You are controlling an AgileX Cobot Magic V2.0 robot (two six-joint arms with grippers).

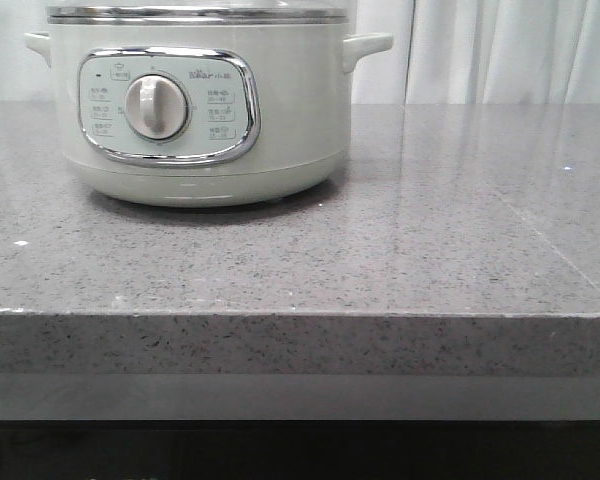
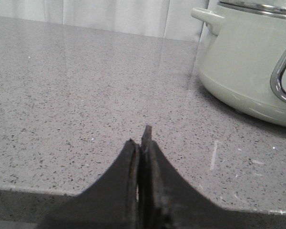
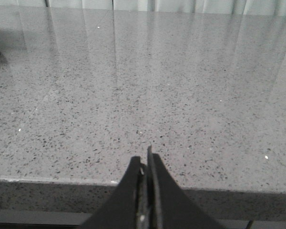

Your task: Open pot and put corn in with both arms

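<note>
1. The electric cooker [image 1: 195, 105] is seen standing on the grey speckled desk [image 1: 430, 260], toward the far left part of its surface, well back from the near edge.
2. Its steel-rimmed lid [image 1: 198, 13] is seated on the body, and the white dial [image 1: 157, 107] is faced toward the near edge.
3. The left hand [image 2: 142, 140] is held over the near edge of the desk with its fingers pressed together, and nothing is gripped; the cooker is well apart from it.
4. The right hand [image 3: 145, 160] is likewise closed on nothing at the near edge.
5. No corn cob can be found in any view.
</note>
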